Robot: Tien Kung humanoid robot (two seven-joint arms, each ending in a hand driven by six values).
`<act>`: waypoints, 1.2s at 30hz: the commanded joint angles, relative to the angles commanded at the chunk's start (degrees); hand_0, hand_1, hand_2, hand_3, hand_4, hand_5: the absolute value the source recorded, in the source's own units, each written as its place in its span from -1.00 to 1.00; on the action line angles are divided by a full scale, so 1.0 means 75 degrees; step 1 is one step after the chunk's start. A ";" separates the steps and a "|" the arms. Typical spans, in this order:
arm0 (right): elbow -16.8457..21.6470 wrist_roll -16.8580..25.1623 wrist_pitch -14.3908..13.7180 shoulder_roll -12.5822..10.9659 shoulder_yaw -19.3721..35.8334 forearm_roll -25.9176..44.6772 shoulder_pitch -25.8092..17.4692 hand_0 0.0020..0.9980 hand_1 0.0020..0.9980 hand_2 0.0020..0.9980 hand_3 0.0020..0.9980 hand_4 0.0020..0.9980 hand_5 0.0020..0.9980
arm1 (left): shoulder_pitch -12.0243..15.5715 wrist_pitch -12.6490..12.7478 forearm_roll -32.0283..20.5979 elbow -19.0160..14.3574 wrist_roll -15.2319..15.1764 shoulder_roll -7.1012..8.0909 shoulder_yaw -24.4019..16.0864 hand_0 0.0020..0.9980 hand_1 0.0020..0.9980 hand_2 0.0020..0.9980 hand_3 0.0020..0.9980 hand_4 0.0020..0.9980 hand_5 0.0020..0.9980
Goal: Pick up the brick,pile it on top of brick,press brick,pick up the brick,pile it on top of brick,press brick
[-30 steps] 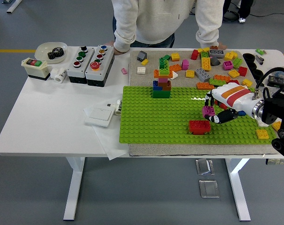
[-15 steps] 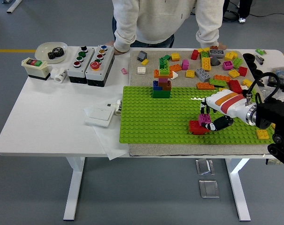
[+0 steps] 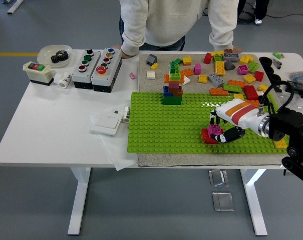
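Since the earlier frames the white right hand (image 3: 222,125) has come down and leftward, bringing the small magenta brick (image 3: 215,130) onto the red brick (image 3: 209,136) on the green studded baseplate (image 3: 161,125); fingers appear closed around it.

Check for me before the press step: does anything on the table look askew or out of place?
Nothing stands out. The right hand holds the magenta brick on the red brick, on the green baseplate.

White rectangular table (image 3: 51,125): grey felt mat (image 3: 161,67) under the fingers; left of them, two grey push-button boxes (image 3: 97,64), white bowl (image 3: 53,51), white paper sheet (image 3: 116,147).
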 joint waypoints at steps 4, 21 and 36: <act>-0.0025 0.0009 -0.0014 0.0016 0.0005 -0.0008 0.0002 -0.05 -0.08 0.06 0.01 0.48 -0.19 | 0.0000 -0.0002 -0.0002 0.0000 -0.0001 0.0006 0.0015 0.56 0.43 0.35 0.13 0.18 0.22; -0.0055 0.0035 0.0007 0.0001 0.0033 0.0012 0.0020 -0.06 -0.08 0.06 0.01 0.49 -0.20 | -0.0045 0.0013 -0.0028 0.0000 -0.0008 0.0007 0.0011 0.56 0.43 0.35 0.13 0.18 0.22; -0.0103 0.0066 0.0025 0.0022 0.0000 0.0018 0.0037 -0.07 -0.08 0.06 0.02 0.49 -0.23 | -0.0061 0.0022 -0.0072 0.0000 -0.0014 0.0007 0.0039 0.56 0.43 0.36 0.13 0.18 0.22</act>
